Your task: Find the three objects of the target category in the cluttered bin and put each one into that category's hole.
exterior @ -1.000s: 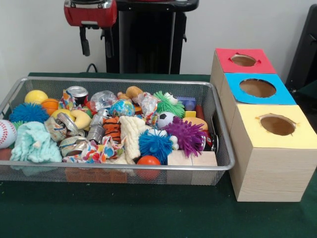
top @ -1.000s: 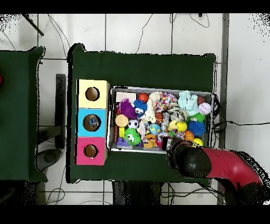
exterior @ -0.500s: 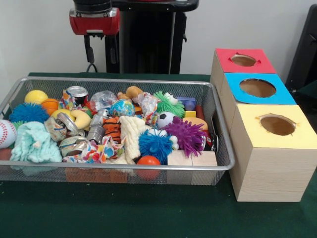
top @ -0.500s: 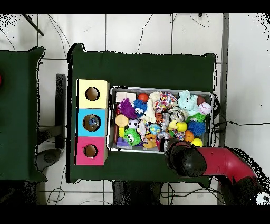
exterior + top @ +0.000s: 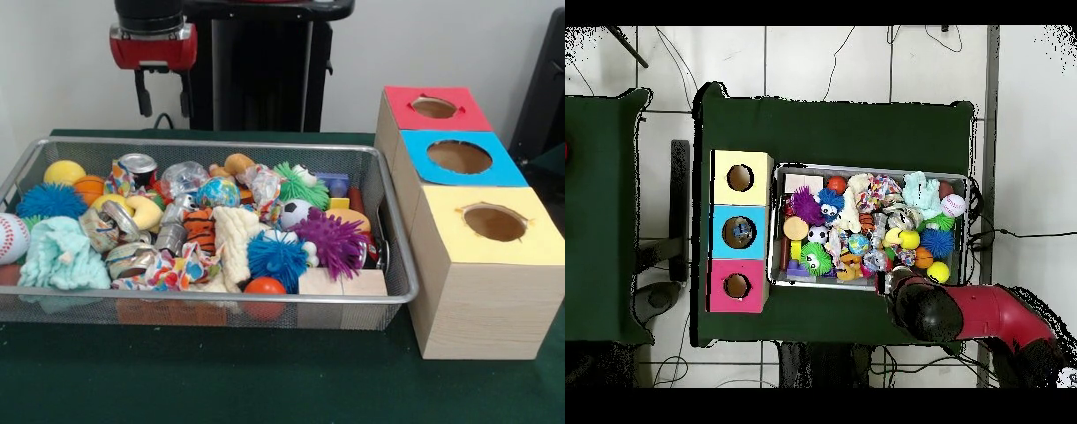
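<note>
My gripper (image 5: 163, 99) hangs open and empty above the far left rim of the wire bin (image 5: 221, 299), clear of the contents. In the overhead view the red arm's head (image 5: 925, 308) covers it at the bin's (image 5: 870, 167) lower edge. The bin holds a jumble: blue (image 5: 276, 256), purple (image 5: 334, 238) and green (image 5: 300, 185) spiky balls, a yellow ball (image 5: 64, 171), a baseball (image 5: 11, 237), a soccer ball (image 5: 296, 212), a can (image 5: 138, 166), a mint plush (image 5: 62, 254) and a wooden block (image 5: 340, 283). Beside the bin stand the red (image 5: 406, 97), blue (image 5: 499, 172) and yellow (image 5: 538, 238) boxes with round holes.
All of it rests on a green cloth table (image 5: 265, 380). The three boxes stand in a row touching the bin's right side in the front view. The black pedestal (image 5: 265, 71) rises behind the bin. A second green table (image 5: 600, 210) lies across the floor gap.
The gripper shifted right and dipped slightly, then swung back left along the bin's far rim. It has stayed open and empty. Nothing in the bin has moved.
</note>
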Robot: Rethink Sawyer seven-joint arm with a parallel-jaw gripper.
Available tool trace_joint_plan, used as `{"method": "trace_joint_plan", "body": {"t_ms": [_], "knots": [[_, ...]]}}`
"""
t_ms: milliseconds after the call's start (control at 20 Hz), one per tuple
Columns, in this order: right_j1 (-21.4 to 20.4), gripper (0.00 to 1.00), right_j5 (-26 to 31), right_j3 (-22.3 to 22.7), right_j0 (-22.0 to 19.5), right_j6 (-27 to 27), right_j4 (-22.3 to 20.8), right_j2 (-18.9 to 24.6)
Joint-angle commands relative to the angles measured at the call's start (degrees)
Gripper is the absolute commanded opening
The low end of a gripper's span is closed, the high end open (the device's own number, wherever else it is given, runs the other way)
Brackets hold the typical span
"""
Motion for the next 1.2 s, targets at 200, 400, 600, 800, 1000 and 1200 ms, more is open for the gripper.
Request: {"method": "trace_joint_plan", "body": {"t_ms": [200,400,600,800,1000,1200], "knots": [[6.9,1.00,2.7,-6.4,-2.7,-11.2,-11.5,-1.1],[9.9,1.00,1.8,-7.8,-2.7,-8.6,-12.9,-1.5],[10.4,1.00,1.6,-8.0,-2.6,-7.6,-13.9,-1.8],[11.5,1.00,1.2,-8.1,-2.9,-7.2,-14.6,-1.7],[12.7,1.00,-0.4,-8.5,-2.1,-5.0,-15.7,-2.1],[13.5,1.00,-0.6,-9.2,-1.7,-4.5,-16.0,-2.0]]}}
